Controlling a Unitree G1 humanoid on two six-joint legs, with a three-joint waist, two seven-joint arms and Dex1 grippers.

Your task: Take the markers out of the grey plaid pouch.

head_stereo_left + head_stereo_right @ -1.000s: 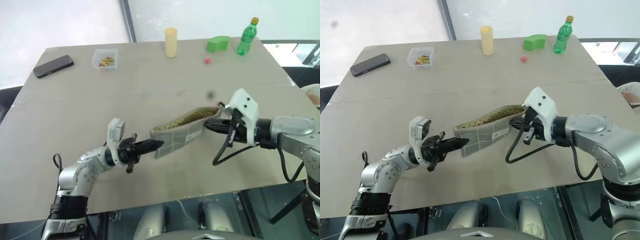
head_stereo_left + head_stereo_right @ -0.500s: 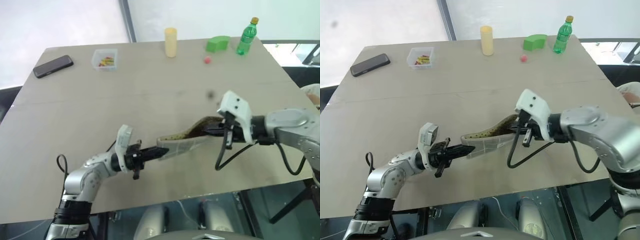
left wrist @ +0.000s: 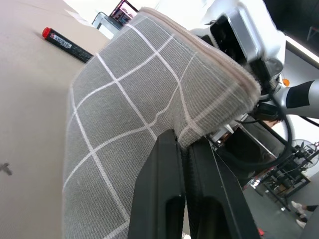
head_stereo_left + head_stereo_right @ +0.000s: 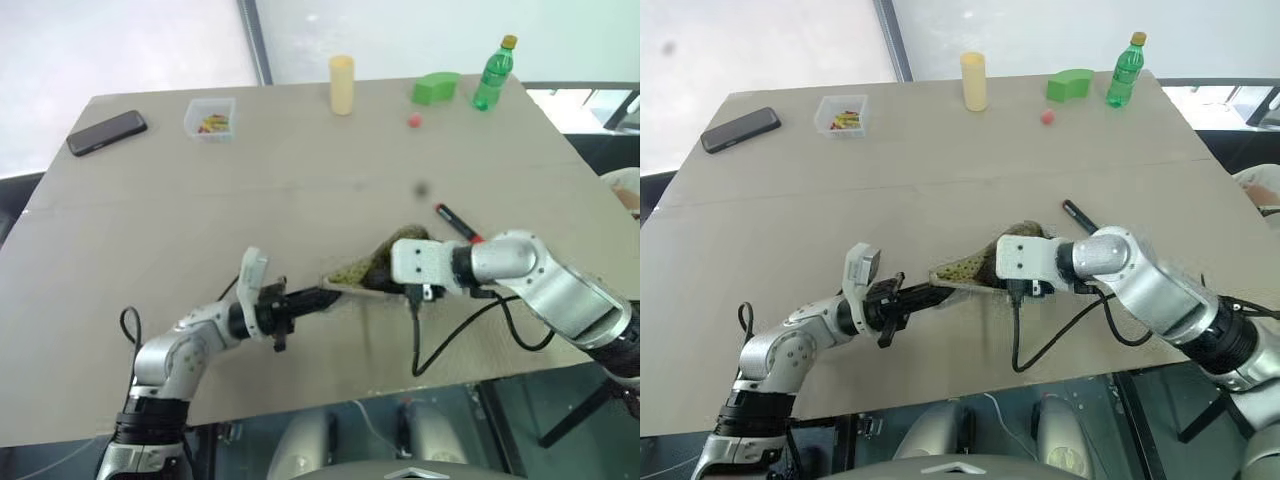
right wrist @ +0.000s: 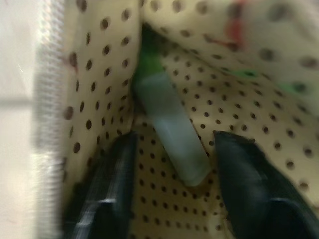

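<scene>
Right gripper [image 5: 172, 186] sits inside the pouch [image 3: 129, 124], fingers spread either side of the green marker [image 5: 169, 134]; next it should close and withdraw. Left gripper [image 3: 182, 149] pinches the pouch's edge; the black marker [image 4: 457, 222] lies on the table [image 4: 200, 220].

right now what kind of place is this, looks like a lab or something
Probably a robot test lab or workshop rather than a home. A plain tan table holds unrelated props: a phone, a yellow cylinder, a green bottle. A monitor and equipment stands show behind in the left wrist view.
</scene>
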